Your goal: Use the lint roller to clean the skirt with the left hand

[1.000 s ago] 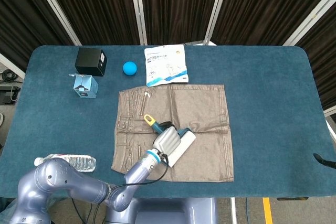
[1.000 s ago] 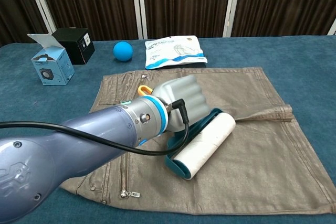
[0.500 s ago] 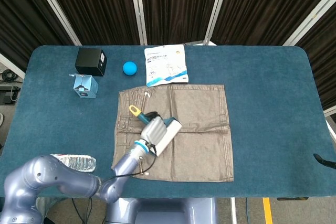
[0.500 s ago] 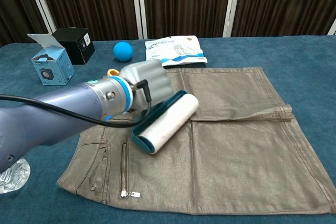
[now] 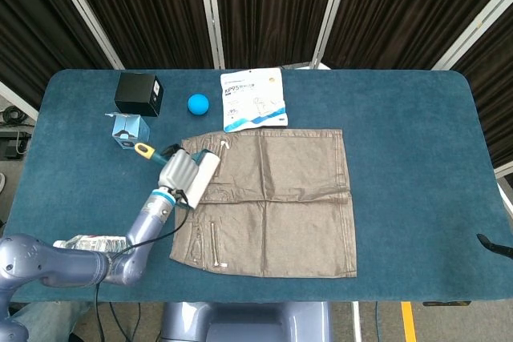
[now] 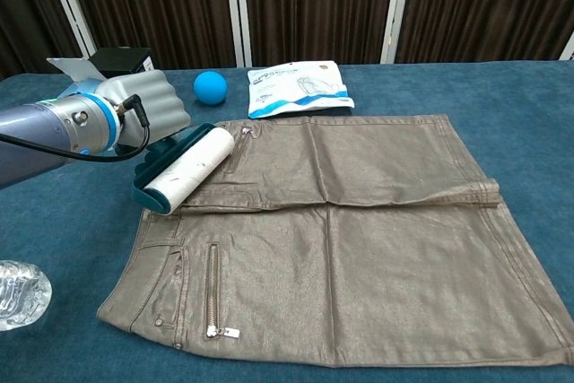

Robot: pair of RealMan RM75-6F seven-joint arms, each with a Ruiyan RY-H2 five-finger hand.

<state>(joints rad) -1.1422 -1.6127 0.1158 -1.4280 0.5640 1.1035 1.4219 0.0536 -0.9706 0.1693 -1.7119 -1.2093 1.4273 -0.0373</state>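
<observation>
Left hand clamped around the teal-framed white lint roller, with the yellow-tipped handle end poking out toward the small light-blue box. Roller drum resting at the upper-left corner of the flat taupe leather-look skirt, which lies spread on the blue cloth surface just below the white mask packet. Right hand just in sight at the head view's right edge; elsewhere, a blue ball, a black box and a clear plastic bottle near the front-left edge.

Left hand dragged lint roller to skirt's left edge.
</observation>
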